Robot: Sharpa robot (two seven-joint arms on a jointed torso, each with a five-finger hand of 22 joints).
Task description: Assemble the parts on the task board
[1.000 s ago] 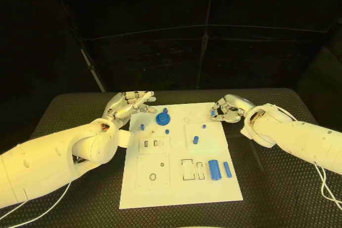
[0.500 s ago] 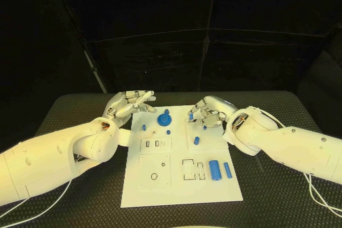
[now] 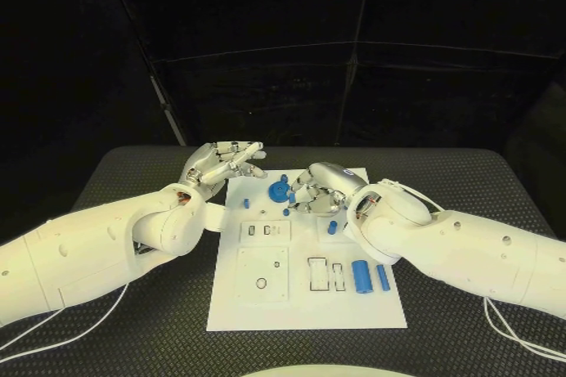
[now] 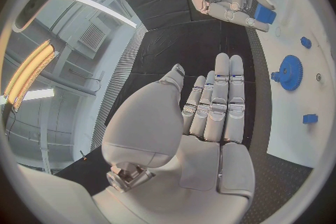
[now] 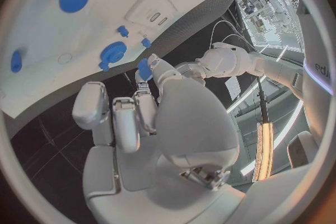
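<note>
Since the earlier frames, the right hand [image 3: 316,189] has travelled leftward from the board's right edge to a spot over the upper middle of the task board [image 3: 304,303], beside the blue gear [image 3: 276,191]; the left hand [image 3: 224,163] has barely shifted and hangs at the board's upper left corner.

The right hand's fingers are curled together around a small blue part [image 4: 265,13], pinched at the fingertips [image 4: 246,18]; the right wrist view shows the same blue piece [image 5: 143,69] at the fingers' ends. The left hand has its fingers straight, side by side and holding nothing, above the black table [image 3: 496,197] just off the board.

On the board, the gear sits in the upper centre with a small blue knob just above it. A small blue peg [image 3: 244,203] stands to the left of the gear, and another short blue piece [image 3: 333,226] lies right of centre. Two blue cylinders, a thick one [image 3: 361,276] and a thinner one [image 3: 382,277], lie side by side at the lower right of the board, next to rectangular cut-outs.

Writing at the right rim of the right wrist view reads "rpa".
</note>
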